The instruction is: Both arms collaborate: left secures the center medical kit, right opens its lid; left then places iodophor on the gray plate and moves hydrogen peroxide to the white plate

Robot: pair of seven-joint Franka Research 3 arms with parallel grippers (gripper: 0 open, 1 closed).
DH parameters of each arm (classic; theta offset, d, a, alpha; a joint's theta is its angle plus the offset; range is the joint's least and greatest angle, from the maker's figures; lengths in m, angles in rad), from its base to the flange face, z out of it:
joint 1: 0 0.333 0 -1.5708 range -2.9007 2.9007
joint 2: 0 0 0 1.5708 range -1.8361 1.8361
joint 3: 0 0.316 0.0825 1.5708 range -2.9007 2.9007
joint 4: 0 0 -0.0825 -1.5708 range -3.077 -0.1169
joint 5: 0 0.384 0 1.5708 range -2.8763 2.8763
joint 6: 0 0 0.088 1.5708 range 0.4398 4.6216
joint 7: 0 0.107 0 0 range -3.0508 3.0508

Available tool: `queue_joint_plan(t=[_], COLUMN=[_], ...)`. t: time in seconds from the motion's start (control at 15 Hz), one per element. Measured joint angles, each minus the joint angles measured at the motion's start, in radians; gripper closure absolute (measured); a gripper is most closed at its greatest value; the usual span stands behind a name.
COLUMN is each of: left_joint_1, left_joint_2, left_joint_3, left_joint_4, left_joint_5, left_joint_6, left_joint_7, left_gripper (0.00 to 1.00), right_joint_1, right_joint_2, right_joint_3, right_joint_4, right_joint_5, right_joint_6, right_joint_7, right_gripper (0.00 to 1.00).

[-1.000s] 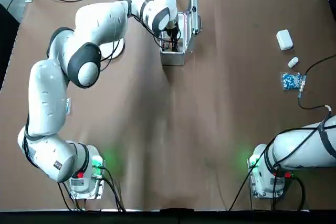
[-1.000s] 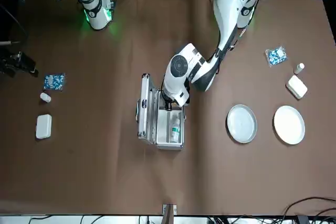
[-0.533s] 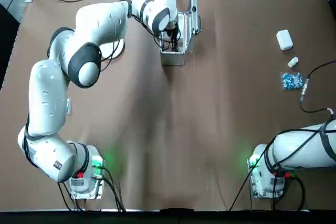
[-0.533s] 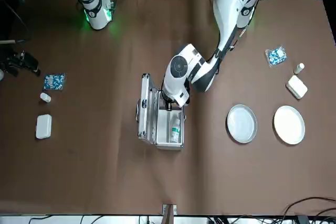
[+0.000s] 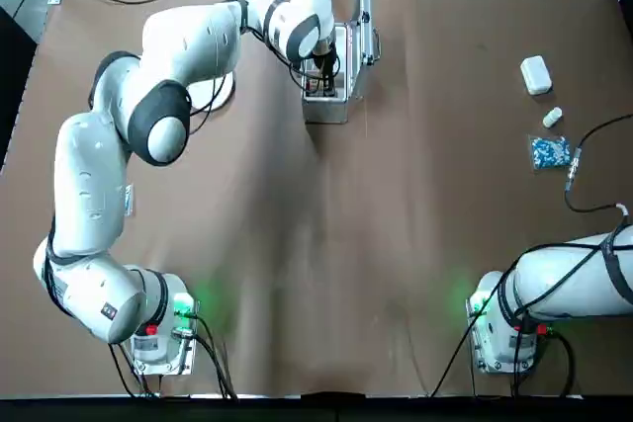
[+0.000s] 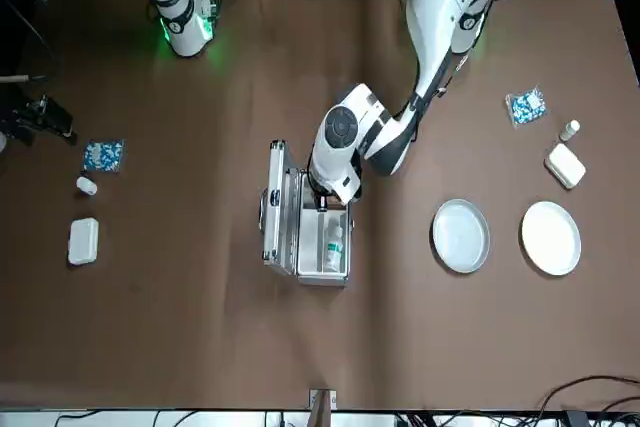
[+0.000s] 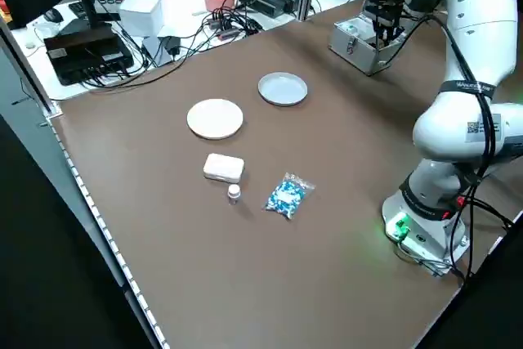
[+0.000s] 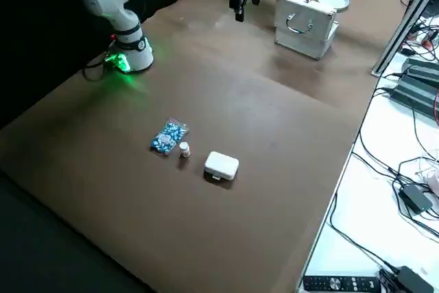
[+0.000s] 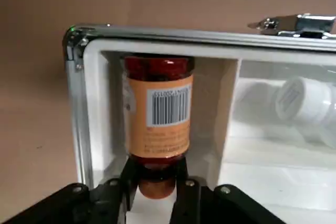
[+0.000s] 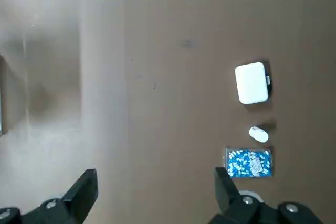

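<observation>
iodophor bottle (image 9: 157,108) sits in an end compartment of the open medical kit (image 5: 336,66), which rests at the middle of the desk (image 5: 396,224) on its far side from the arm bases. in the left wrist view it is an amber bottle with an orange label and a barcode, lying with its long axis running up the picture, its narrow cap end toward the fingers. the digits under the barcode are too small to read, and no brand name can be made out.

the left tool's fingers (image 9: 126,174) are closed on that cap end, one each side, inside the white-lined compartment. the bottle lies flat across the tool's downward reach, and the coming move looks like a straight lift up and out past the metal rim, with little room at the sides. a white bottle (image 9: 307,100), likely the hydrogen peroxide, lies in the neighbouring compartment beyond a divider.

the lid (image 6: 275,202) stands raised along the kit's side toward the robot's right. the gray plate (image 6: 460,235) and the white plate (image 6: 551,238) lie on the robot's left of the kit, the gray one nearer to it, so the left arm is well placed to carry.

the right tool (image 10: 157,198) hangs over bare desk on the robot's right, its fingers spread wide and holding nothing, well apart from the kit.
</observation>
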Motion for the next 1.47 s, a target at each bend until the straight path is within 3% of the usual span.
queue_joint_plan(t=[0.67,1.07,1.27,1.47], left_joint_1=[0.019,0.140,0.244,0.418], left_joint_2=[-0.031,-0.122,-0.165,-0.169], left_joint_3=[0.006,-0.010,-0.079,-0.220], left_joint_4=[0.063,0.070,0.067,0.064], left_joint_5=[0.000,-0.046,-0.066,-0.068], left_joint_6=[0.008,0.000,-0.063,-0.101], left_joint_7=[-0.006,0.006,0.052,0.134], left_gripper=[0.67,0.67,0.67,0.67], right_joint_1=[0.001,0.002,0.003,0.003], right_joint_2=[0.000,0.000,0.000,0.000], right_joint_3=[0.001,0.001,0.001,0.001], right_joint_4=[0.000,-0.001,-0.001,-0.002], right_joint_5=[0.000,0.000,0.000,0.000], right_joint_6=[-0.009,-0.026,-0.032,-0.033], right_joint_7=[0.000,0.000,0.000,0.000], right_gripper=[0.02,0.02,0.02,0.02])
